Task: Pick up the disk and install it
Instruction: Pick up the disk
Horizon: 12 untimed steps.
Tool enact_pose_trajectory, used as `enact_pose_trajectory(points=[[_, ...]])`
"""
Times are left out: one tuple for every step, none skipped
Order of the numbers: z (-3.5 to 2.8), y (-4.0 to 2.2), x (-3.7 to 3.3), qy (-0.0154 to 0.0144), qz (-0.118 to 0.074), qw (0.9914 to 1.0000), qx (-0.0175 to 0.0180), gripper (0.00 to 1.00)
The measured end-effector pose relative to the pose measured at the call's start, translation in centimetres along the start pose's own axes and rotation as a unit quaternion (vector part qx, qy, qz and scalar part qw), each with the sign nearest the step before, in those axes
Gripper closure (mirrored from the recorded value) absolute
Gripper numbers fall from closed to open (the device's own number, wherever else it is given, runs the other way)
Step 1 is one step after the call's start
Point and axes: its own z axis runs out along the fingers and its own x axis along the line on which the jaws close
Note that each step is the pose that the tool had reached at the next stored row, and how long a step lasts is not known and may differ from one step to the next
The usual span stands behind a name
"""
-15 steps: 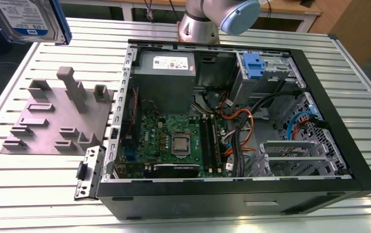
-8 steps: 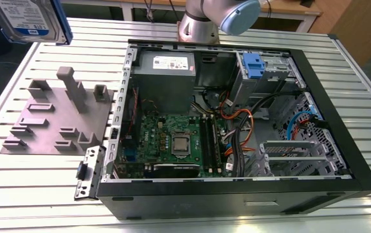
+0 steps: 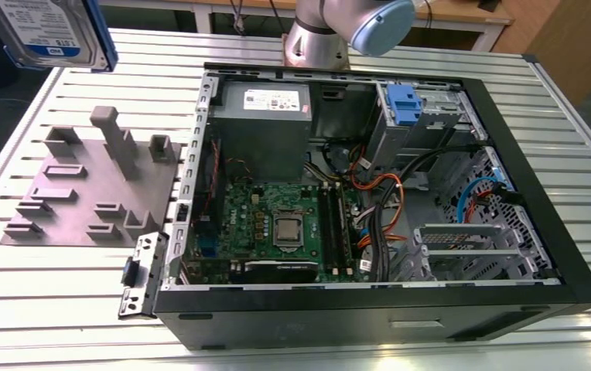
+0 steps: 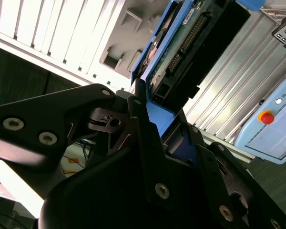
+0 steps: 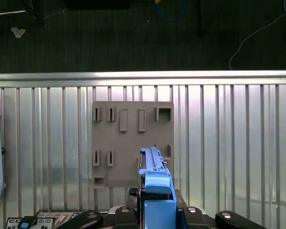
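Observation:
The disk [image 3: 53, 35], silver with a white-and-blue label and a blue bracket, hangs in the air at the exterior view's upper left, above the slatted table and beyond the grey holder plate [image 3: 89, 185]. In both wrist views my gripper [image 4: 162, 117] [image 5: 156, 200] is shut on the disk's blue-bracketed end. The disk [image 4: 181, 43] shows its green circuit board and connector side in the second wrist view. In the first wrist view the disk [image 5: 155, 174] stands edge-on over the holder plate [image 5: 131, 143].
An open computer case [image 3: 574, 255] lies on the table at the exterior view's right, with a motherboard, cables and a drive bay with a blue latch [image 3: 404, 104]. The arm's base [image 3: 322, 35] stands behind the case. A teach pendant [image 4: 271, 129] lies on the table.

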Motion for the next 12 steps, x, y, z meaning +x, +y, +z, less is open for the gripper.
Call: enact_pose_trajectory(points=[[0.0,-0.03,0.0,0.0,0.0,1.0,0.0,0.64],[0.0,-0.06,0.0,0.0,0.0,1.0,0.0,0.64],[0.0,-0.06,0.0,0.0,0.0,1.0,0.0,0.64],[0.0,-0.07,0.0,0.0,0.0,1.0,0.0,0.64],[0.0,-0.09,-0.01,0.0,0.0,1.0,0.0,0.64],[0.0,-0.1,0.0,0.0,0.0,1.0,0.0,0.64],[0.0,-0.12,0.0,0.0,0.0,1.0,0.0,0.64],[0.0,-0.14,-0.01,0.0,0.0,1.0,0.0,0.64],[0.0,-0.16,-0.01,0.0,0.0,1.0,0.0,0.64],[0.0,-0.19,-0.01,0.0,0.0,1.0,0.0,0.64],[0.0,-0.22,-0.01,0.0,0.0,1.0,0.0,0.64],[0.0,-0.24,-0.01,0.0,0.0,1.0,0.0,0.64]])
